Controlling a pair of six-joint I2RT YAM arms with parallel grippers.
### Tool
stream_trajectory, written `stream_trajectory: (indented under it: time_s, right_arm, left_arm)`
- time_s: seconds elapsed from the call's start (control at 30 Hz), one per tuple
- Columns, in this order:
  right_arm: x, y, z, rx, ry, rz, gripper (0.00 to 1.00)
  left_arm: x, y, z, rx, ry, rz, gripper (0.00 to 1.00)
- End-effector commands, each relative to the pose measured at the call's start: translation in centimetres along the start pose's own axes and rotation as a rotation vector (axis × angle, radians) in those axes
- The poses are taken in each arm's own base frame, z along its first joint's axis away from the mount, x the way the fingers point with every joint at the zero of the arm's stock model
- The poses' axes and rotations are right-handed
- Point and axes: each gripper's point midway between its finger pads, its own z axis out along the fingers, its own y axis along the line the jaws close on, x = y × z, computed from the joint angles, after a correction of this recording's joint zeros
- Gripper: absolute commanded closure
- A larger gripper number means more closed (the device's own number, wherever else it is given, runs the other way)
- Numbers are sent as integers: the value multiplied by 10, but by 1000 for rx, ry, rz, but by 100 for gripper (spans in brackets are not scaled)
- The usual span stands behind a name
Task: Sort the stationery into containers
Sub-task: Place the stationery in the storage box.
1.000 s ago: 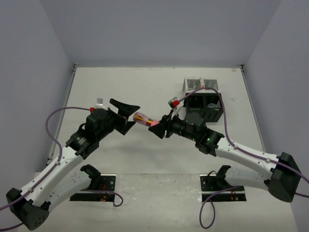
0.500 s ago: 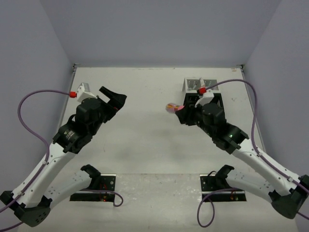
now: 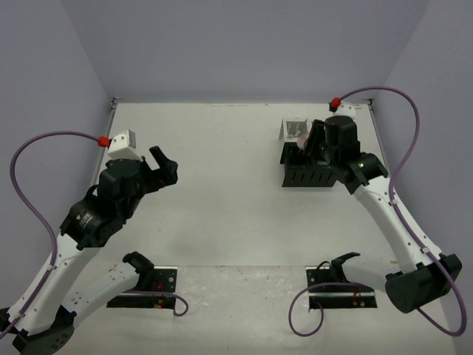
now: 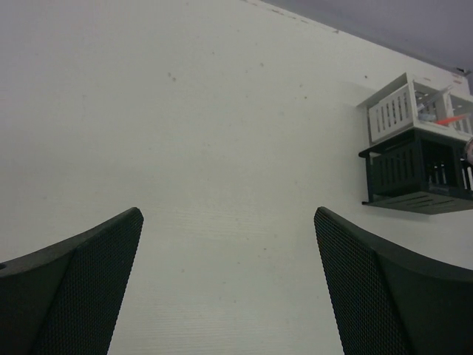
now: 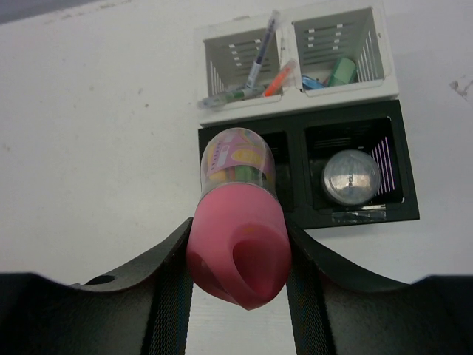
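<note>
My right gripper (image 5: pixel 238 260) is about half closed, both jaws pressed against the fat pink cap of a stubby tub of coloured sticks. I hold it by the cap so the clear barrel sticks out ahead and can go in first. It hangs over the black container (image 5: pixel 355 216), which sits at about 2 o'clock on the table (image 3: pixel 222 192). Seen from my wrist, the barrel covers the black box's left compartment, so I judge that to be its slot; I cannot see what lies under it.

The round pot (image 5: pixel 351 177) fills the compartment at 3 o'clock from the barrel, which leaves no room there. At 12 o'clock, touching the black box, stands the white container (image 5: pixel 325 87). It holds a thin pen (image 5: pixel 260 55), an orange pen (image 5: pixel 279 78) and a green marker (image 5: pixel 341 72), so the slim things seem to collect there and the stout ones in the black box.

My left gripper (image 4: pixel 228 222) is spread fully wide with nothing in it, still moving at 9 o'clock over bare table, well apart from the boxes, out of the right arm's way.
</note>
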Motion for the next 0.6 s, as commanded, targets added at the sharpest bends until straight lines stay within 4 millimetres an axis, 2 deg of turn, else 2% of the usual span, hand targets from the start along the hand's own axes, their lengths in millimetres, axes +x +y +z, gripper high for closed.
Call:
stream_trajectory:
  time_s: [0.0, 0.1, 0.2, 0.43, 0.47, 0.5, 0.57]
  right_arm:
    - [4, -5, 6, 30, 51, -30, 100]
    - [17, -8, 23, 60, 99, -65, 100]
    - [23, -11, 32, 85, 128, -77, 100]
    - [27, -14, 41, 120, 159, -87, 98]
    - [28, -15, 43, 130, 168, -91, 91]
    - [27, -16, 43, 137, 168, -93, 71]
    - [30, -18, 47, 160, 185, -99, 40]
  left_arm:
    - [-20, 25, -19, -64, -66, 161, 0]
    - [-19, 35, -19, -92, -95, 189, 0]
    - [-9, 44, -13, -128, -81, 213, 0]
    - [9, 50, 1, -153, -52, 230, 0]
    - [11, 50, 2, -153, -50, 230, 0]
    - [13, 51, 4, -156, -47, 233, 0]
    - [21, 52, 9, -159, -32, 237, 0]
